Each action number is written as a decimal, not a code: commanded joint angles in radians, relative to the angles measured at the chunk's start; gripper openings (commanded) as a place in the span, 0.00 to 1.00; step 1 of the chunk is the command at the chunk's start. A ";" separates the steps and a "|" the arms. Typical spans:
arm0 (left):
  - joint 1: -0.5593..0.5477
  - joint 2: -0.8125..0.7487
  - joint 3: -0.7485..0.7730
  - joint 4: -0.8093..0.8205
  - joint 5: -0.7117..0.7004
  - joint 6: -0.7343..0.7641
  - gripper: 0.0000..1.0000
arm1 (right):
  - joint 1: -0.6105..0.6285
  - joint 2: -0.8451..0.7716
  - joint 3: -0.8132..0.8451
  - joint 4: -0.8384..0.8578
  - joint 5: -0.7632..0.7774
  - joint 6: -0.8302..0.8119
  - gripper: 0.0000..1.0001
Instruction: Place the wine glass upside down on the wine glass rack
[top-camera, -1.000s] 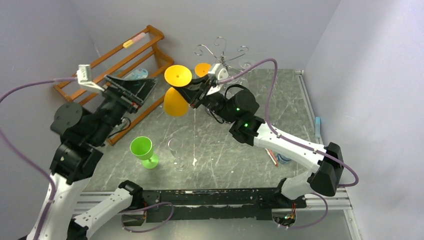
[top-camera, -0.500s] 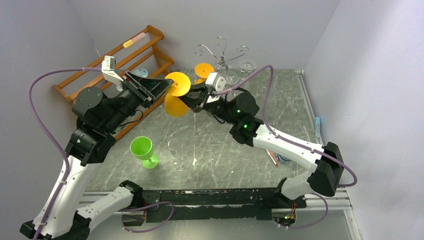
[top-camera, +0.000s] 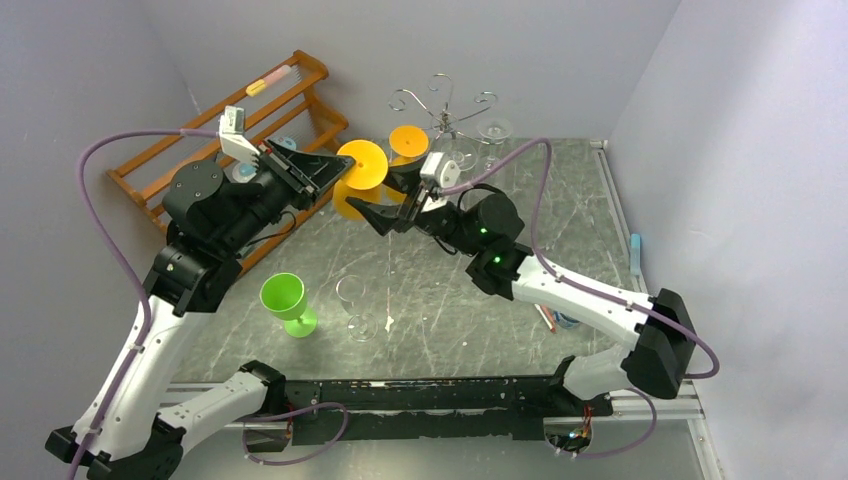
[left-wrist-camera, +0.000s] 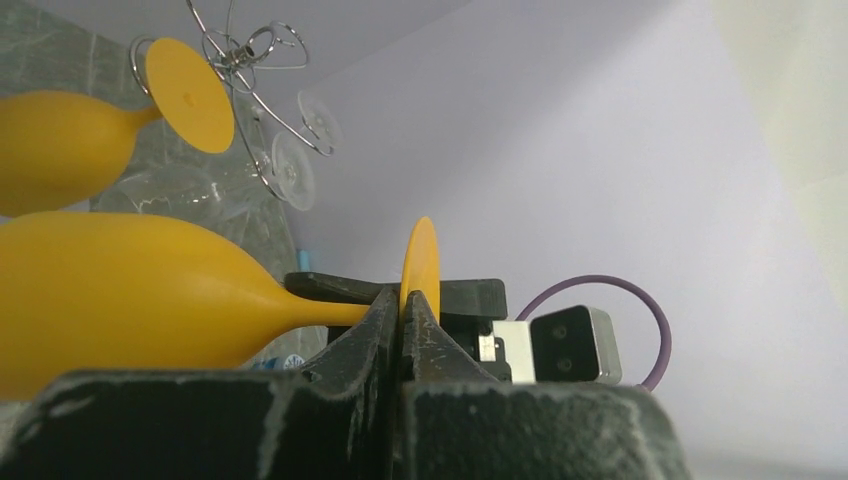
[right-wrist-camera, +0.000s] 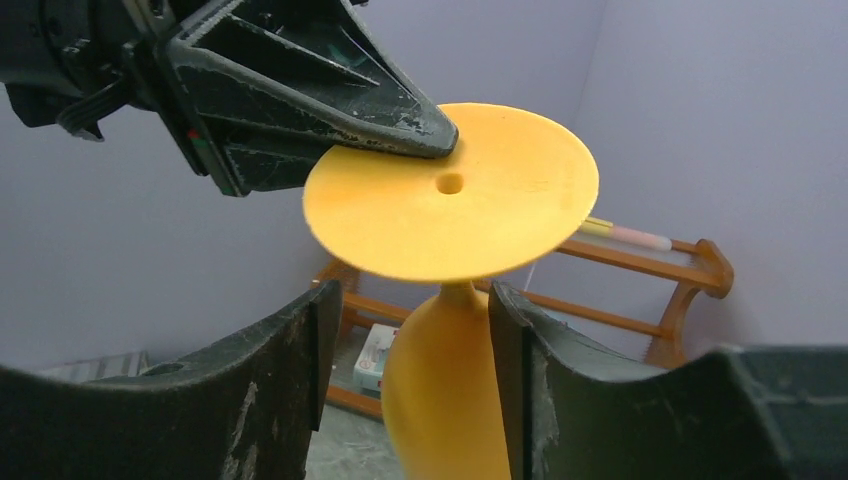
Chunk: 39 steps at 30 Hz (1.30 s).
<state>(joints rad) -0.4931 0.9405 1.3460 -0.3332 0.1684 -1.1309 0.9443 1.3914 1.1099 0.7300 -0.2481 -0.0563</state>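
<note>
The orange wine glass (top-camera: 362, 163) hangs upside down in the air, its bowl (left-wrist-camera: 120, 300) below its flat foot (right-wrist-camera: 450, 190). My left gripper (top-camera: 345, 168) is shut on the rim of that foot (left-wrist-camera: 420, 255). My right gripper (top-camera: 385, 197) is open, its fingers (right-wrist-camera: 290, 370) standing either side of the bowl and apart from it. The wine glass rack (top-camera: 440, 105), silver wire with scroll arms, stands just behind; a second orange glass (top-camera: 408, 140) hangs from it upside down.
Clear glasses (top-camera: 492, 130) also hang on the wire rack. An orange wooden slatted rack (top-camera: 250, 110) stands at the back left. A green goblet (top-camera: 285, 298) and a clear glass (top-camera: 355, 300) stand upright on the table in front of the arms.
My left arm swung in from the left and shut on the glass's foot. My right gripper, shut on the glass before, has opened and drawn back slightly.
</note>
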 joint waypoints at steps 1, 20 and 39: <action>-0.004 0.005 0.057 0.031 -0.045 0.027 0.05 | 0.000 -0.073 -0.027 0.013 0.025 0.026 0.60; 0.039 0.178 0.146 0.013 -0.222 0.195 0.05 | -0.001 -0.433 -0.117 -0.241 0.408 0.231 0.60; 0.231 0.508 0.277 0.202 0.204 0.140 0.05 | -0.002 -0.573 -0.098 -0.462 0.473 0.405 0.59</action>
<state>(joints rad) -0.2737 1.3964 1.5711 -0.2310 0.2890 -0.9630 0.9436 0.8486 1.0058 0.3050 0.2066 0.3149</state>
